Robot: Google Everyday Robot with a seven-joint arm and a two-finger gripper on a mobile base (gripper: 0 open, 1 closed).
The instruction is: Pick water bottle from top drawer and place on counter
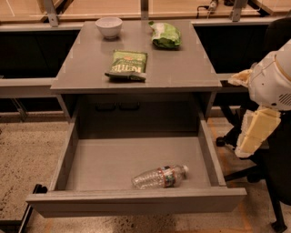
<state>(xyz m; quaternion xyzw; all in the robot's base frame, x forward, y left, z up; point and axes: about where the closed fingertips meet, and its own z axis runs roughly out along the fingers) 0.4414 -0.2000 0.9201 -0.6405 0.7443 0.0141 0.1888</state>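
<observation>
The water bottle [160,176] lies on its side on the floor of the open top drawer [113,164], near the front right, with its white cap pointing right. It is clear with a red-and-dark label band. The counter [182,68] is the grey tabletop above the drawer. My gripper [255,133] hangs at the right of the view, outside the drawer's right wall, above and to the right of the bottle and apart from it. It holds nothing that I can see.
On the counter lie a green snack bag [127,65], a second green bag [166,35] and a white bowl [108,26]. A dark chair base [254,168] stands right of the drawer. A pale wooden surface [91,7] runs behind.
</observation>
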